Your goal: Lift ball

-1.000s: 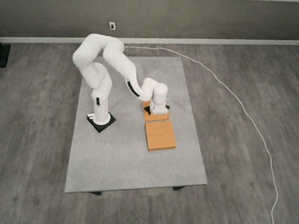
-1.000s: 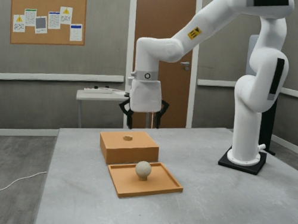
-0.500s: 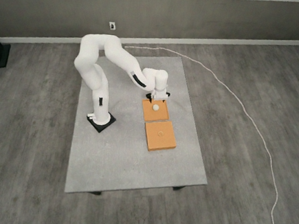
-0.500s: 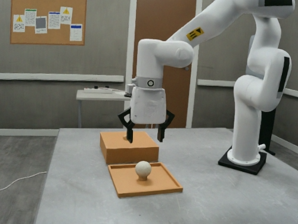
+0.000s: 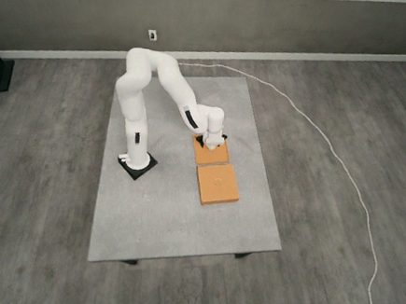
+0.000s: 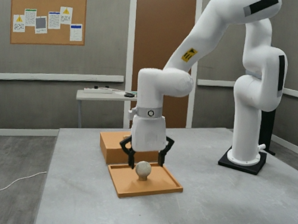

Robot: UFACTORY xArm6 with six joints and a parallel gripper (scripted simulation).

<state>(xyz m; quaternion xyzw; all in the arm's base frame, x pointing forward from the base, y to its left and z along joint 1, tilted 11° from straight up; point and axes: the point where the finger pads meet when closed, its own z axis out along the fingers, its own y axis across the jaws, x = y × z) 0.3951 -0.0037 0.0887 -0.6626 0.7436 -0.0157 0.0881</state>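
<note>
A pale, speckled ball [image 6: 143, 168] rests on its small ring [image 6: 143, 178] in the middle of a shallow orange tray [image 6: 145, 180]. My gripper [image 6: 145, 163] points straight down just above the ball. It is open wide, with one black fingertip on each side of the ball's upper half, and neither finger touches the ball. In the overhead view the gripper [image 5: 211, 141] covers the tray [image 5: 211, 151], so the ball is hidden there.
An orange block [image 6: 119, 147] with a small raised ring on top stands right behind the tray; it also shows in the overhead view [image 5: 217, 184]. The arm's black base [image 6: 244, 162] stands to the right on the grey table. A white cable [image 5: 342, 165] lies on the floor.
</note>
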